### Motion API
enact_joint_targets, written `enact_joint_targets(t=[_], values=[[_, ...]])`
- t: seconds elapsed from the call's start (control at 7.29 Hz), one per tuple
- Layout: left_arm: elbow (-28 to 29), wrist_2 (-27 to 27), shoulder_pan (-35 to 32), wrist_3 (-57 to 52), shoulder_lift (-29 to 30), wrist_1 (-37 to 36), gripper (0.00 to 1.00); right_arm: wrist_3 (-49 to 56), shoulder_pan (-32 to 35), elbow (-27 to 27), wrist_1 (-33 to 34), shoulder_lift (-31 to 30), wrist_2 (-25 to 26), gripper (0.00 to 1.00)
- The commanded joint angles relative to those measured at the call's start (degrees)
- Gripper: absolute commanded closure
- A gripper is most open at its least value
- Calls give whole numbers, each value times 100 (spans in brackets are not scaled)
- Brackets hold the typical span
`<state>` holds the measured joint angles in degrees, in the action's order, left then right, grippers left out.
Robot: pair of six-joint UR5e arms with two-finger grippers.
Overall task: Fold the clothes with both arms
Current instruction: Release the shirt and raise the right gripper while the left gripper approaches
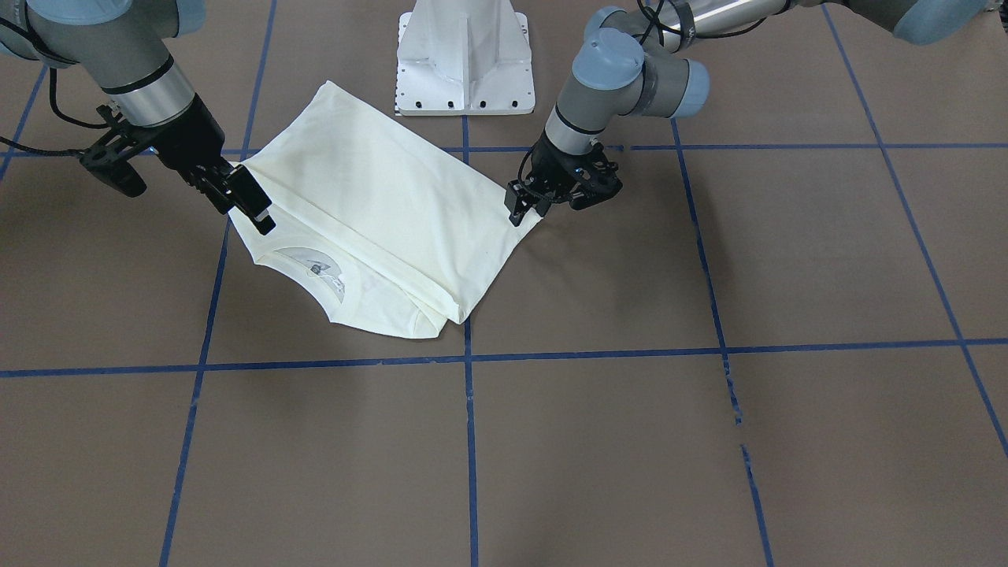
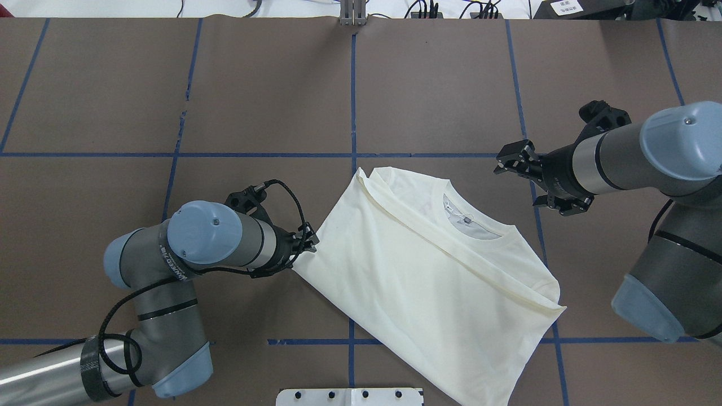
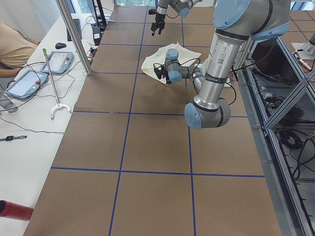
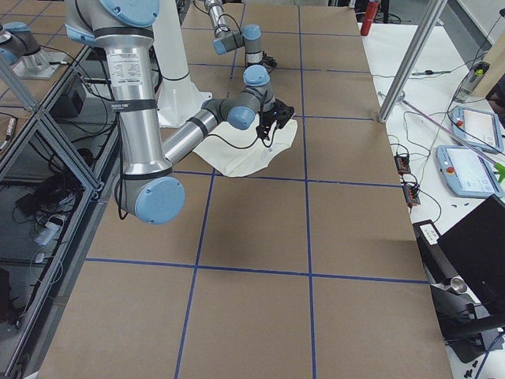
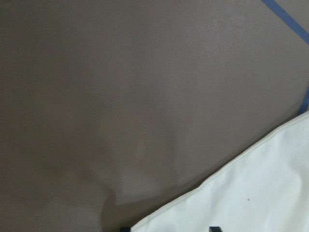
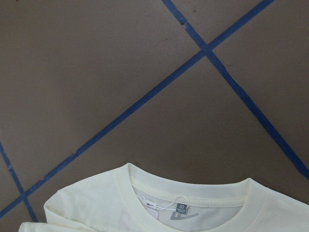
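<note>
The cream T-shirt [image 1: 378,189] lies folded on the brown table [image 1: 709,441], slanted, with a folded layer over its body. Its ribbed collar [image 2: 479,228] and neck label face up; the cat print is hidden. My left gripper [image 2: 309,243] is low at the shirt's corner on the robot's left. In the left wrist view its fingertips [image 5: 215,228] stand apart over the shirt's edge [image 5: 260,193]. It looks open. My right gripper [image 2: 510,160] hovers beyond the collar side, looks open and holds nothing. The right wrist view shows the collar [image 6: 193,193] below it.
The white pedestal base [image 1: 465,63] stands at the robot's side just behind the shirt. Blue tape lines [image 1: 468,441] mark a grid on the table. A side bench with tablets [image 3: 27,81] and a seated person [image 3: 12,46] lies past the far edge.
</note>
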<state>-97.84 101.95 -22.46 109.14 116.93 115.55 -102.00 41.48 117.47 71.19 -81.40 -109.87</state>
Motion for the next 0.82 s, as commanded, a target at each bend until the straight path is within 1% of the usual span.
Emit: enact_joint_targets(t=[0.0,0.14,0.27,0.41,0.69], values=[[-15,0,93,291,-13,-111,38,5,0,-14,0,80,36,0],[-7,0,102,292,-13,-111,39,5,0,-23,0,80,45,0],[-7,0,102,309,-13,-111,64,-4,0,-23,0,107,53,0],[-15,0,102,310,-21,-111,100,-4,0,-32,0,124,53,0],[-15,9,23,266,-4,-120,100,-4,0,-75,0,142,45,0]])
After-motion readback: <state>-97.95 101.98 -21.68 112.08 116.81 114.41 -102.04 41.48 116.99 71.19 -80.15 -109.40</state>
